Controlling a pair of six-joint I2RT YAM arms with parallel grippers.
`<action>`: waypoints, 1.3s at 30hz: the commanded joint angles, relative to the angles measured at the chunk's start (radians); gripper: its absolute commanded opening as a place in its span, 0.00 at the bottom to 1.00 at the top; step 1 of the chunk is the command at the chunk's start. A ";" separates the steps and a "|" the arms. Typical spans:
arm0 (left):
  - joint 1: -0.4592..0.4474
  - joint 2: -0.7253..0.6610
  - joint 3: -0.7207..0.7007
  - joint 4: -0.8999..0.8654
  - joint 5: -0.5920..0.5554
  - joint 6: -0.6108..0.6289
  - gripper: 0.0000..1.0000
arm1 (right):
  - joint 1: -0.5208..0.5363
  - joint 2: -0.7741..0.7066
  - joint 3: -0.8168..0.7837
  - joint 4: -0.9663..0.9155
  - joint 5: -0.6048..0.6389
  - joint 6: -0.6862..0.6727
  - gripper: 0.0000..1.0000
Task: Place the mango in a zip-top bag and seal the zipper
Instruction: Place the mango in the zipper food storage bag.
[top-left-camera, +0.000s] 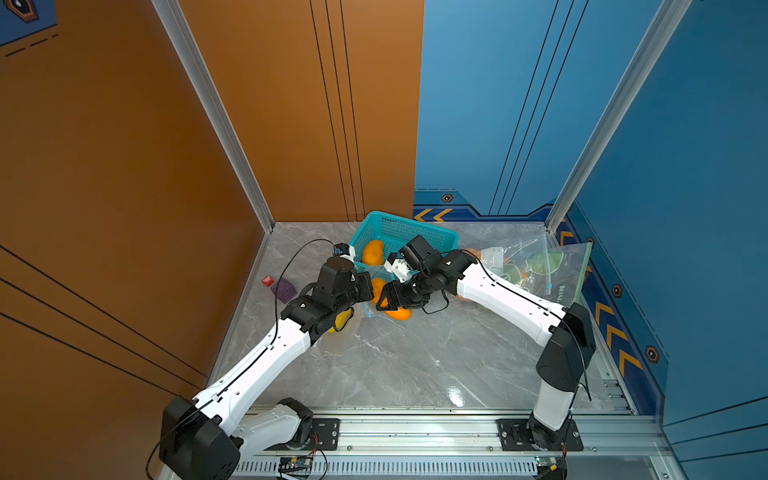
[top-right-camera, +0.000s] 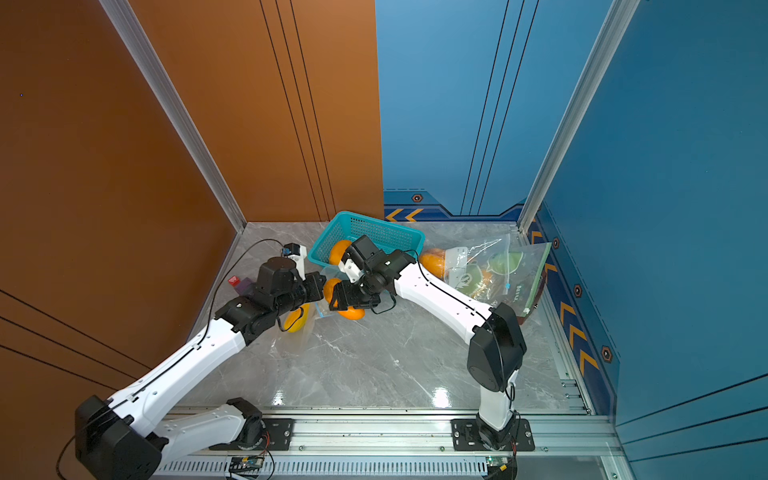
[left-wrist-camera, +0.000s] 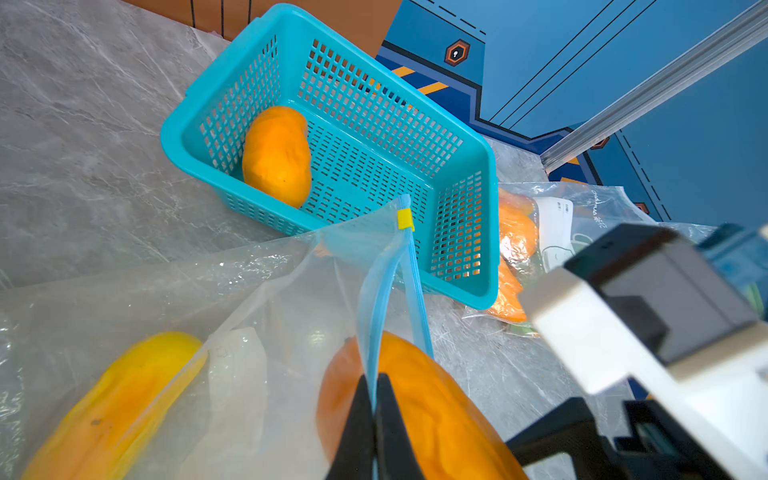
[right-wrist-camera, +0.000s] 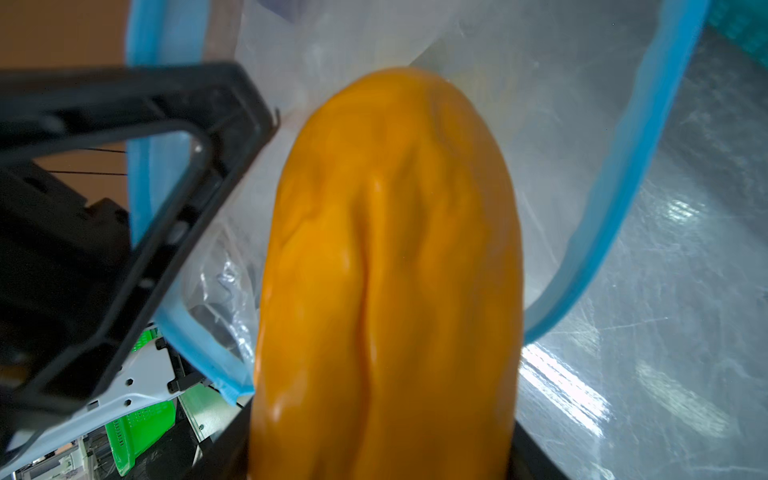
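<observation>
Mango (right-wrist-camera: 386, 270) is held lengthwise by the right gripper (top-left-camera: 386, 300), whose jaws stand partly spread around the fruit's near end. In the right wrist view only dark slivers of the jaws show beside it. Its far end points into the open mouth of the bag (left-wrist-camera: 266, 299), and the blue zipper (right-wrist-camera: 615, 232) curves round it on both sides. How deep it sits inside I cannot tell. The left gripper (left-wrist-camera: 376, 390) is closed tight, pinching one lip of the zipper and holding it up off the desk (top-left-camera: 395, 365), right against the mango. A yellow tab (left-wrist-camera: 405, 219) sits at the zipper's far end. In both top views the two grippers meet near the middle of the desk, just in front of a teal basket (top-left-camera: 415, 226) with a second mango (left-wrist-camera: 276, 156) lying in it. A yellow fruit (left-wrist-camera: 116, 407) shows through clear plastic beneath the left wrist. Toward the back right corner lie printed bags (top-left-camera: 536, 266), one with an orange fruit (top-right-camera: 434, 262) inside. Near the left wall a red block (top-left-camera: 268, 281) and a purple piece (top-left-camera: 284, 289) lie side by side.
</observation>
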 joint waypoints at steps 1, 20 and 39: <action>-0.019 -0.037 0.019 0.008 0.043 0.036 0.00 | -0.011 0.028 0.057 -0.045 -0.015 -0.007 0.31; -0.058 -0.046 0.055 0.006 -0.002 -0.009 0.00 | -0.029 0.079 0.175 -0.048 0.106 0.033 0.67; 0.085 -0.113 -0.010 0.001 -0.130 -0.089 0.00 | -0.064 -0.081 0.251 -0.066 0.302 -0.060 0.85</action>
